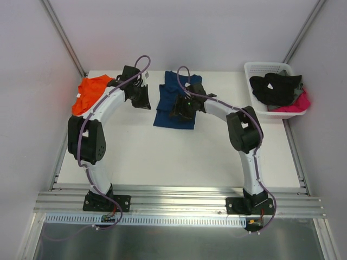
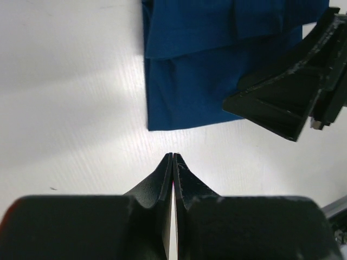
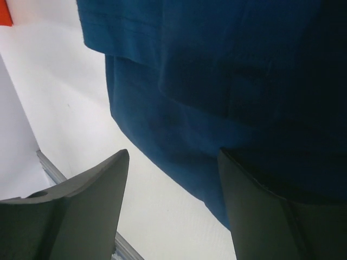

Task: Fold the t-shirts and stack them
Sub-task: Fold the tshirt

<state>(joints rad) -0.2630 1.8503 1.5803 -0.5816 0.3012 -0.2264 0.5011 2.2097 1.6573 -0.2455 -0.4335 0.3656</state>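
Note:
A navy blue t-shirt (image 1: 172, 100) lies folded on the white table (image 1: 179, 151) at the back centre; its near edge shows in the upper part of the left wrist view (image 2: 200, 70) and the shirt fills most of the right wrist view (image 3: 217, 81). An orange t-shirt (image 1: 89, 95) lies crumpled at the back left, and a corner of it shows in the right wrist view (image 3: 4, 13). My left gripper (image 1: 143, 101) (image 2: 173, 156) is shut on nothing, just left of the navy shirt over bare table. My right gripper (image 1: 181, 110) (image 3: 171, 162) hangs open low over the navy shirt's edge, one finger above cloth, the other above table.
A white basket (image 1: 255, 73) at the back right holds black and pink clothes (image 1: 276, 89). White walls close in the table at the back and both sides. A metal rail (image 1: 179, 203) runs along the near edge by the arm bases.

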